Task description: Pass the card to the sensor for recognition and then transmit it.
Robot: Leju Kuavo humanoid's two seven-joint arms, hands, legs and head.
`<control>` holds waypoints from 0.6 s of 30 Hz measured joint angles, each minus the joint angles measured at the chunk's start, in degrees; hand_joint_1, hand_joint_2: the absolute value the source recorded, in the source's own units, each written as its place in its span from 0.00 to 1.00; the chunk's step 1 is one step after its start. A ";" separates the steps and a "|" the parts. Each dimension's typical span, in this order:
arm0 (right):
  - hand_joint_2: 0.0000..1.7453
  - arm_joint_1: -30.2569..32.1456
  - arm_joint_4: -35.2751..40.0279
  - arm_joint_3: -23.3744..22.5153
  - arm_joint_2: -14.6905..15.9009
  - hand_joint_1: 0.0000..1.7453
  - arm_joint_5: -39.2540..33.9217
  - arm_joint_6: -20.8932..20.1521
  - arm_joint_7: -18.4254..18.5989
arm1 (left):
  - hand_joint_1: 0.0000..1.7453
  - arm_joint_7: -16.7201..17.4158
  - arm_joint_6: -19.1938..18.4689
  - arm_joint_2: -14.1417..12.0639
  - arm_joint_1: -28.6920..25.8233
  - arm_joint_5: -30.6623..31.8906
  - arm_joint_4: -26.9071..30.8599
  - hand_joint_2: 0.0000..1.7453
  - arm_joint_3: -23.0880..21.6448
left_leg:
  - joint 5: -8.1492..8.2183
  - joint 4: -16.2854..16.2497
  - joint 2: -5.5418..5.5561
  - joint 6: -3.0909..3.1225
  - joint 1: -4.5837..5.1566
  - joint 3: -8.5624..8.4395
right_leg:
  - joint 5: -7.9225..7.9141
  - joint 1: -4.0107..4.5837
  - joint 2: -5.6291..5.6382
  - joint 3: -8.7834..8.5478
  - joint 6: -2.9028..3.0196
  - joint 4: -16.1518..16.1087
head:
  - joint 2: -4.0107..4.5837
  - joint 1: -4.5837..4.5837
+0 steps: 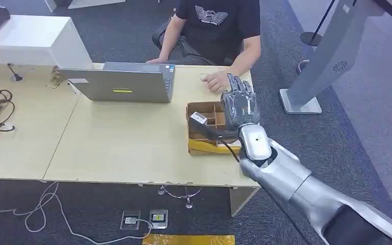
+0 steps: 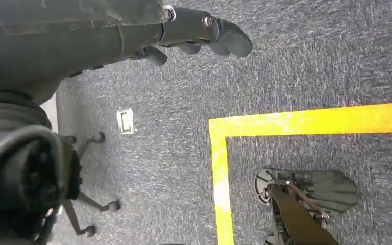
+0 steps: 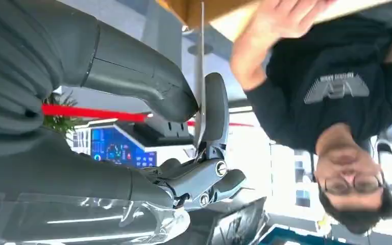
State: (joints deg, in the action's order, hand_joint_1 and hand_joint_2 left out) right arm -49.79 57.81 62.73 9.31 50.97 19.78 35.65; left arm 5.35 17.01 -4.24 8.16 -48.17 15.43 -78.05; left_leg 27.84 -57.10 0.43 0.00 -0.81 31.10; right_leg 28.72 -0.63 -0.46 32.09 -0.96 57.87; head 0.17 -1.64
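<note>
— While my right hand pinched the card edge-on between thumb and finger, where did it stand?

— Raised above the cardboard box on the counter, near the person's hand. Handover looked pending, I judged. Left hand hung over carpet, fingers open, holding nothing.

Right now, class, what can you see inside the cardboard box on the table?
The cardboard box has dividers forming compartments; those in sight look empty. A small white-tipped device with a black cable, the right wrist camera, is held over its left side. The right robot hand covers its right side.
</note>
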 joint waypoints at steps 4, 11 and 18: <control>1.00 -1.20 2.28 0.00 0.28 1.00 0.26 -0.74 0.77 | 0.00 0.00 -0.33 0.09 0.24 0.85 0.04 0.00 -0.02 | 0.00 0.00 0.00 0.00 0.00 0.00 | 0.00 0.00 0.02 0.00 0.00 0.00 | 0.00 -0.02; 1.00 -1.06 4.51 -0.04 0.66 1.00 -0.44 -2.93 1.53 | 0.00 -0.09 -0.44 0.35 0.51 1.22 0.07 0.00 -0.02 | 0.00 0.00 0.00 0.00 0.00 0.00 | 0.00 0.00 0.02 0.01 0.00 0.00 | 0.00 0.00; 1.00 0.84 5.49 -0.39 1.07 1.00 -0.41 -3.87 2.23 | 0.00 -0.22 -0.24 0.37 0.18 1.07 0.04 0.00 -0.02 | 0.01 0.00 0.00 0.00 0.00 0.00 | 0.00 0.00 0.03 0.01 0.00 0.00 | 0.00 0.00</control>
State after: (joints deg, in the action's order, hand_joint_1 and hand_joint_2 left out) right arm -48.95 63.30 62.34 10.38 50.56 15.91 37.88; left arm 5.14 16.76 -3.87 8.33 -47.10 15.47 -78.07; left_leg 27.85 -57.10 0.42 0.00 -0.81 31.11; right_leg 28.72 -0.63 -0.44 32.10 -0.96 57.86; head 0.17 -1.64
